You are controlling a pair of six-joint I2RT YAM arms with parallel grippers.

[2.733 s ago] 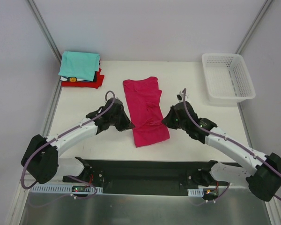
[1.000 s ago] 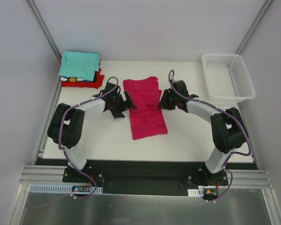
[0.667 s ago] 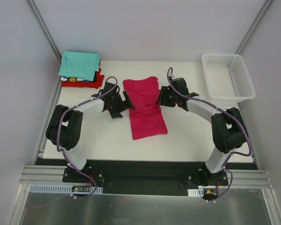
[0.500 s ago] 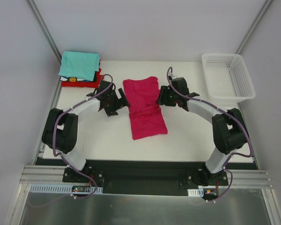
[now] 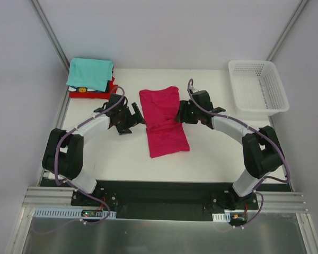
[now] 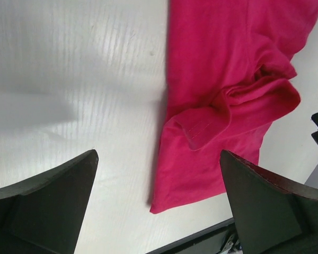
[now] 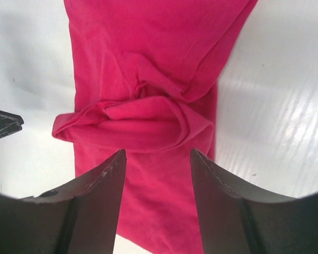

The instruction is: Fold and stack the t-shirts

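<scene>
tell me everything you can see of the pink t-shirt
The magenta-pink t-shirt is soft cloth, folded into a long narrow strip lying on the white table, with a bunched crosswise fold at mid-length. The left gripper and right gripper flank it, open, holding nothing.

Robot lab cell: white table (image 5: 111, 153), blank panel walls (image 5: 175, 32), aluminium mounting rail (image 5: 286, 198)

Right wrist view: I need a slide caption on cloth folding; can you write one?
Open right gripper poised over a magenta t-shirt with a bunched fold across its middle.
</scene>
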